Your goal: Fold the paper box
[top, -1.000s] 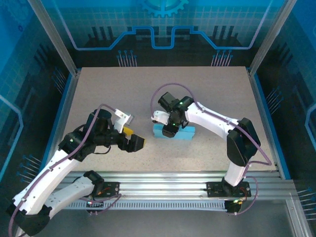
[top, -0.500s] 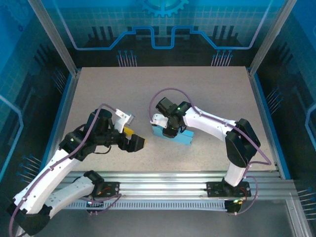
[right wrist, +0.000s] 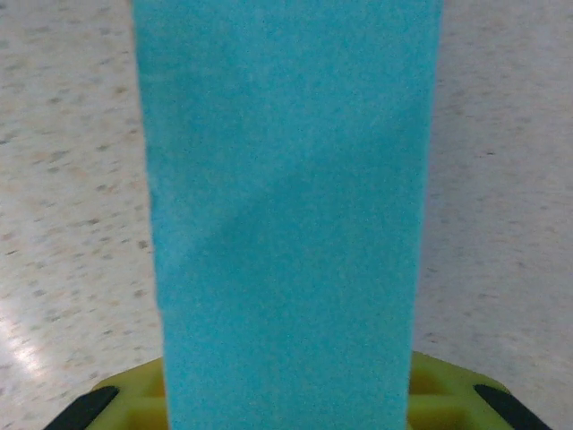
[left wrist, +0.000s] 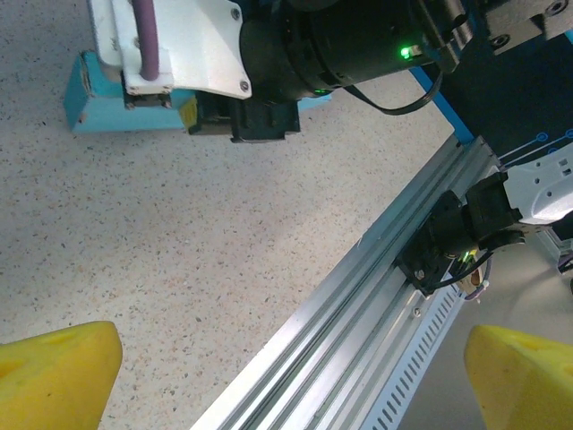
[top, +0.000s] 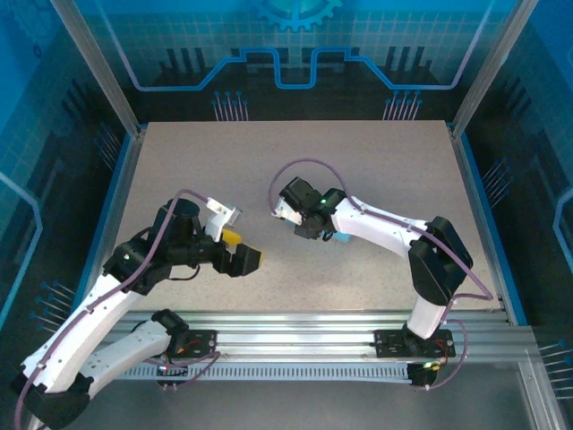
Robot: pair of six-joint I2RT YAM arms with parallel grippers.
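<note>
The left gripper (top: 242,250) is gaping wide, holding nothing. The right gripper (top: 310,229) is straddling the paper box (right wrist: 286,206) between its jaws; I cannot tell whether it is clamping.

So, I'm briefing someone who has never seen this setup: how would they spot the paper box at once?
Start with the speckled beige table and find the right gripper near its middle. The paper box is directly beneath it, partly covered from above. It is a small, flat, bright blue block, the only blue thing on the tabletop; the arm parts around it are black, white or yellow.
</note>
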